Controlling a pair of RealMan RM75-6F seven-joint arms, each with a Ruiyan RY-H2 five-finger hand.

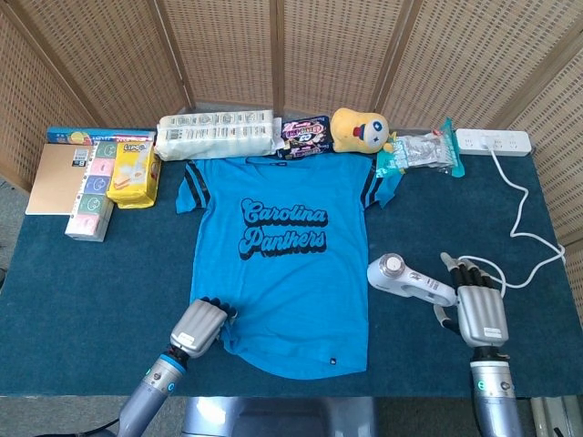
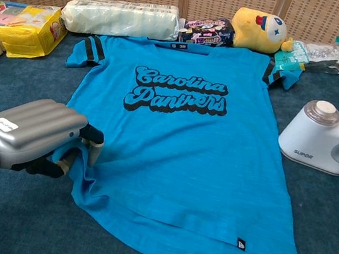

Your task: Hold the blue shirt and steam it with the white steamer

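Along the left edge of the tabletop [image 1: 55, 282] a brown notebook [image 1: 55, 177], a stack of tissue packs [image 1: 93, 191] and a yellow pack [image 1: 133, 173] are lying, none of them part of the job.

Nearer the front edge, the left hand [image 2: 31, 135] is gripping the blue shirt [image 1: 282, 259] at its lower left hem; the chest view is showing the fingers curled over bunched cloth there. The shirt itself is lying flat across the middle of the tabletop, collar toward the far edge, hem toward the front edge.

Behind the collar, a long roll pack [image 1: 217, 134], a dark snack bag [image 1: 304, 137] and a yellow plush toy [image 1: 361, 129] are sitting along the far edge.

To the right of the shirt, the white steamer [image 1: 410, 282] is lying on its side, its round head just beside the shirt's right edge and its handle running away toward the right front. The right hand [image 1: 477, 309] is hovering with fingers spread and holding nothing, its fingertips reaching just beside the handle's end. So the steamer is lying up and to the left of that hand, with the long axis of the handle pointing almost straight at it; this is plainly the nearer hand. From the steamer a white cord [image 1: 519, 237] is looping back to a power strip [image 1: 492, 141] at the far right corner.
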